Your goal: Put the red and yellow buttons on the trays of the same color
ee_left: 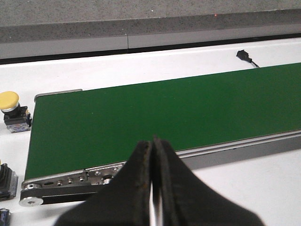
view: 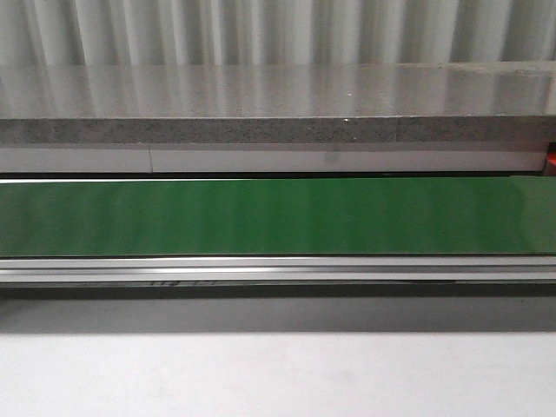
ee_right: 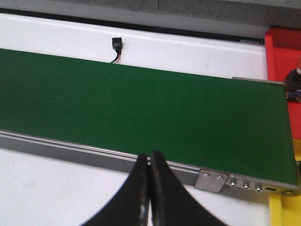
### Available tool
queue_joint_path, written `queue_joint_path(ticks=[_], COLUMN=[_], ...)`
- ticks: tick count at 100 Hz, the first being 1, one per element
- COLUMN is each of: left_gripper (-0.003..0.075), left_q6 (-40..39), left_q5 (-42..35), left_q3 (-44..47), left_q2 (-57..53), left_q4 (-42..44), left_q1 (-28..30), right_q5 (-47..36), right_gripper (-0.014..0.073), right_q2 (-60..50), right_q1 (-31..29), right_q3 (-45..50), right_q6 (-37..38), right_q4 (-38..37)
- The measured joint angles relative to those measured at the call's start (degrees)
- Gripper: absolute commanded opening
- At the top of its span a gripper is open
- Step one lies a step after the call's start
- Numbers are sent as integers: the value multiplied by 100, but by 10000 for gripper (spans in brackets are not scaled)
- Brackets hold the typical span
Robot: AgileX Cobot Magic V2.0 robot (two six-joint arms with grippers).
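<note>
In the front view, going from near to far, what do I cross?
White table surface → conveyor's metal side rail → green conveyor belt → white ledge → grey speckled countertop → corrugated wall.

White worktop (view: 278, 373) under even light, grey speckled stone ledge (view: 261, 129) running behind it, pale corrugated wall (view: 278, 30) at the back with soft vertical reflections on the ledge top.

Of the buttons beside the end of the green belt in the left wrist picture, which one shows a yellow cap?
The yellow button, standing on the white table near the belt's far corner. The other pieces near the roller end show only dark bodies, cut by the edge.
</note>
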Motion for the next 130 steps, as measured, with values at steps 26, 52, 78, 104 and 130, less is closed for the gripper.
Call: queue_joint_path(ticks=[26,52,78,104,130], left_gripper=[-20,-20,-20,-19,66], left_q6=[0,0,-66,-1003,-1644], left_q5=[-45,-183,-264,-304,-302], left_q3=[0,0,-28,-479,-1004], left_q2=[0,0,205,1351,2636], left_q4=[0,0,165,421,1169], left_q1=[0,0,0,0,0], right_q5=[65,214,227,227,227], right_gripper=[-66,-66,-66,-66,-66], right_q2=[-1355,-1555,-1555,-1555,-1555], right_q1=[0,0,0,0,0], right_q3=[531,569,569,569,569], right_q6=[0,0,0,0,0], right_q4=[14,14,14,14,14])
